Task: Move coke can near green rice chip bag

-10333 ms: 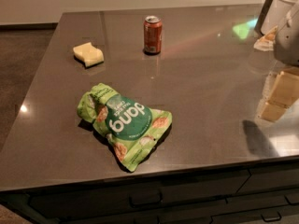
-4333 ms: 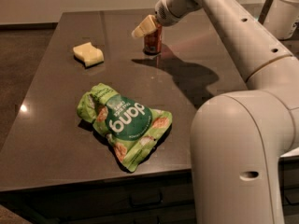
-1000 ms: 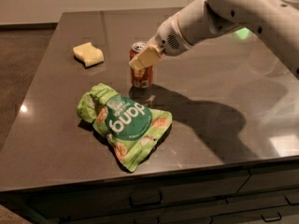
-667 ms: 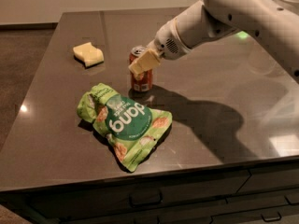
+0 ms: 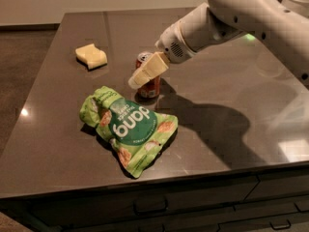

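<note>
The coke can [image 5: 152,88], red with a silver top, stands upright on the dark table [image 5: 58,144], just behind the upper right edge of the green rice chip bag [image 5: 128,127]. The bag lies flat near the front edge, its "dang" label upside down. My gripper [image 5: 143,76] reaches in from the upper right and is open around the can. One cream finger [image 5: 148,70] crosses the can's front; the other is hidden behind it. A narrow strip of table shows between can and bag.
A pale yellow sponge [image 5: 91,56] lies at the back left of the table. My white arm [image 5: 231,13] spans the upper right and casts a shadow on the table's right half. Drawer fronts [image 5: 149,206] run below the front edge.
The coke can has moved forward and a little left, closer to the green bag. The bag and the sponge have not moved.
</note>
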Available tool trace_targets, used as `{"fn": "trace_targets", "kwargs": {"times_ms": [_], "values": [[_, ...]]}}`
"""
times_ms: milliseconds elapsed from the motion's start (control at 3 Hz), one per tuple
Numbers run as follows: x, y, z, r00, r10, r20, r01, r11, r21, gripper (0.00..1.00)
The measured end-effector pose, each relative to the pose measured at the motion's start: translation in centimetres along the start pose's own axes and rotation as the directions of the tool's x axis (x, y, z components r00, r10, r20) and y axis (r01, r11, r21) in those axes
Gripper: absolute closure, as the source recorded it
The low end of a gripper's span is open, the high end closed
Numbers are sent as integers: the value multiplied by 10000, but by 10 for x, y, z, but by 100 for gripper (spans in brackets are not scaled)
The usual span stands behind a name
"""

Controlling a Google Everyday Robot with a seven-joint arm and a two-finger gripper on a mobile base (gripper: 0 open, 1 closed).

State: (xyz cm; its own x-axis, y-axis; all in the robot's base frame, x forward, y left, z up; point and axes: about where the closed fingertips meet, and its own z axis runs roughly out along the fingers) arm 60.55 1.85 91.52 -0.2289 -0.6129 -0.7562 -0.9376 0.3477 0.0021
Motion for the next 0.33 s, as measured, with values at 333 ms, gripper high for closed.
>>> {"fn": "trace_targets", "kwargs": {"times_ms": [333], "values": [[0, 0, 0, 10000, -1, 0, 1, 10000, -1, 0]]}}
